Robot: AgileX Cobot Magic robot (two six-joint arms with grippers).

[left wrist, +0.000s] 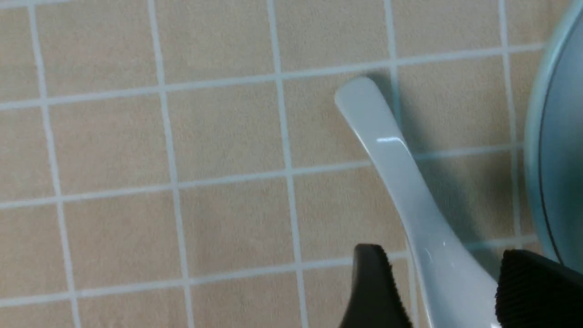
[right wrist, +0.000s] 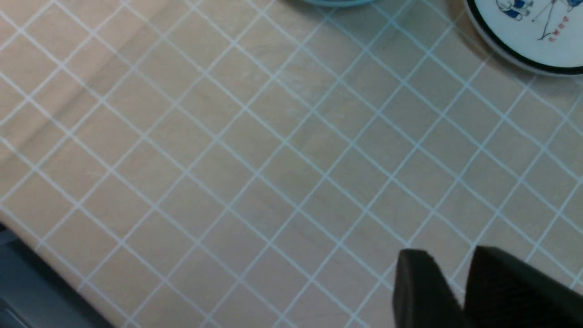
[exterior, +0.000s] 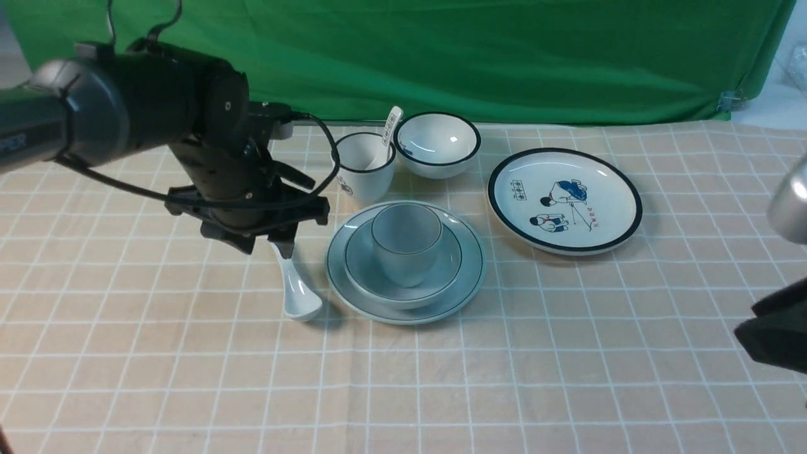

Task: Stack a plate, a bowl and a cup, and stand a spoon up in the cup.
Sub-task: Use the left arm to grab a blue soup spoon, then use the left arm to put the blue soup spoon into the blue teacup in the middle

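Left end effector (left wrist: 451, 291) stands wide, fingers (left wrist: 373, 287) straddling the spoon (left wrist: 396, 173), which lies on the tabletop (exterior: 189, 353) at nine o'clock of the plate (exterior: 474, 268) carrying bowl (exterior: 359, 258) and cup (exterior: 403, 252). Right end effector (right wrist: 448, 259): narrow, empty.

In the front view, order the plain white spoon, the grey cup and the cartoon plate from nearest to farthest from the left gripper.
1. The spoon, between the fingers of the left gripper.
2. The cup, in the bowl to the right.
3. The cartoon plate, farthest right.
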